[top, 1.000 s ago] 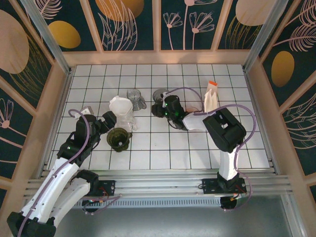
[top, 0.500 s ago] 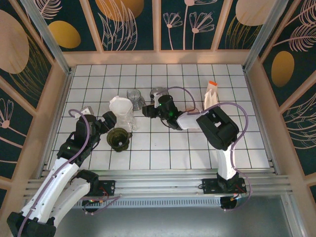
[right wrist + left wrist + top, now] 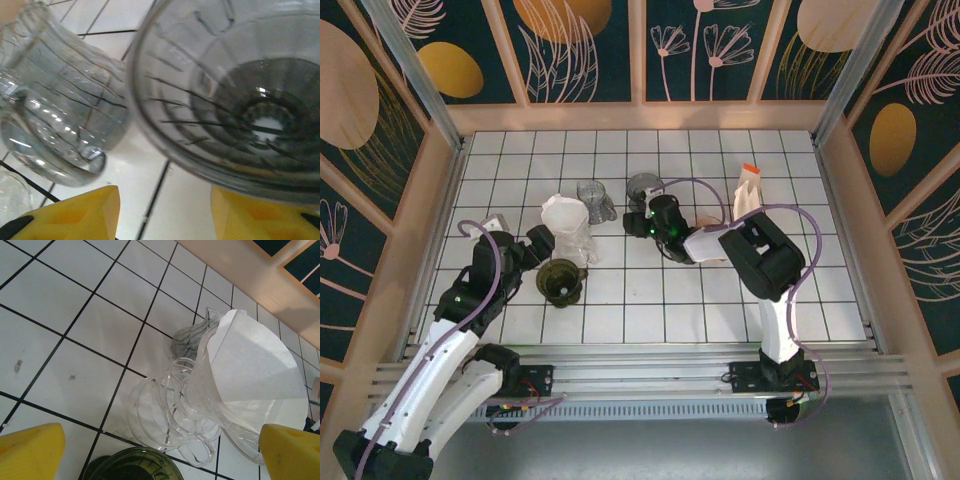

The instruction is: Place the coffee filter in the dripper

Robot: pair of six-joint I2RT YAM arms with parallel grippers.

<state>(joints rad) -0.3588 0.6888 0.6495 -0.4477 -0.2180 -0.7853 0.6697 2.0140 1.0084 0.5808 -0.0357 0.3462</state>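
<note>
Top external: I see the coffee filter [image 3: 563, 214], white paper, seated in the clear dripper [image 3: 574, 243]. The left gripper [image 3: 536, 246] is just beside it, and a dark green dripper [image 3: 560, 281] is near. The right gripper [image 3: 638, 222] is by the grey dripper [image 3: 642, 187].

Left wrist: I see the yellow fingers [image 3: 30, 450] spread wide, holding nothing. The filter [image 3: 250, 370] is inside the clear dripper [image 3: 175, 415].

Right wrist: I see the yellow fingers [image 3: 75, 215] parted, nothing between them. The grey dripper [image 3: 240, 110] and a ribbed glass cup [image 3: 55, 115] are ahead.
</note>
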